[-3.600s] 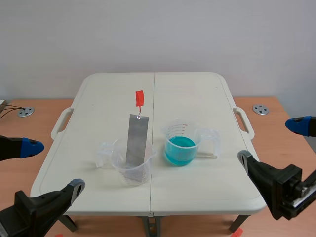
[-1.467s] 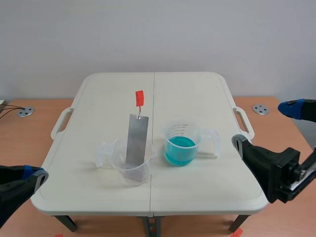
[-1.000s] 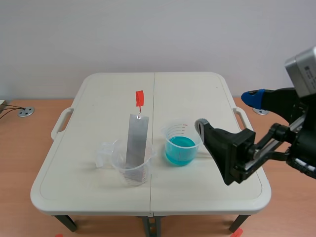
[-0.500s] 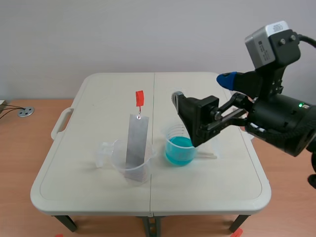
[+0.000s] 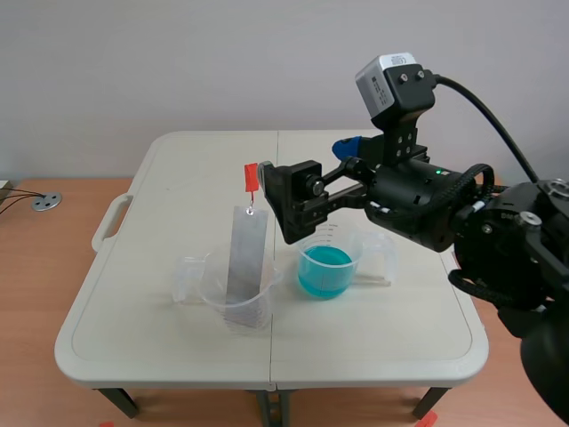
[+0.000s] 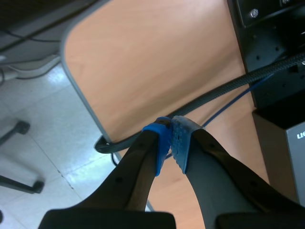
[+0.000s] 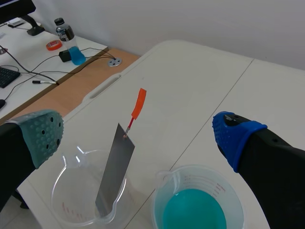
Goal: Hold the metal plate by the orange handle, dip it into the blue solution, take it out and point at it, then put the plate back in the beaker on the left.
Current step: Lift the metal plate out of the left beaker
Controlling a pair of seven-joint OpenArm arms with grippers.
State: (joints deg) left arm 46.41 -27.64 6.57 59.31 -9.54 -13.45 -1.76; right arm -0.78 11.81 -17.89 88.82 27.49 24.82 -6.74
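Observation:
A grey metal plate [image 5: 245,258] stands tilted in the clear left beaker [image 5: 233,294], and its orange handle [image 5: 251,178] sticks up above the rim. To its right is the beaker of blue solution [image 5: 325,269]. My right gripper [image 5: 307,162] hangs open above the blue beaker, its near finger just right of the handle. In the right wrist view the handle [image 7: 138,105] and plate [image 7: 113,171] lie ahead, between the spread fingers of the right gripper [image 7: 137,129]. My left gripper [image 6: 170,143] is shut on nothing, off the table over a wooden surface.
The white folding table [image 5: 178,178] has carry handles at both sides. A black cable [image 6: 214,95] and a dark box lie ahead of the left gripper. A side desk with a bottle [image 7: 70,45] and tape roll stands beyond the table.
The right arm has swung left from the table's right edge to over the blue beaker, staying open. The left arm has dropped out of the scene view.

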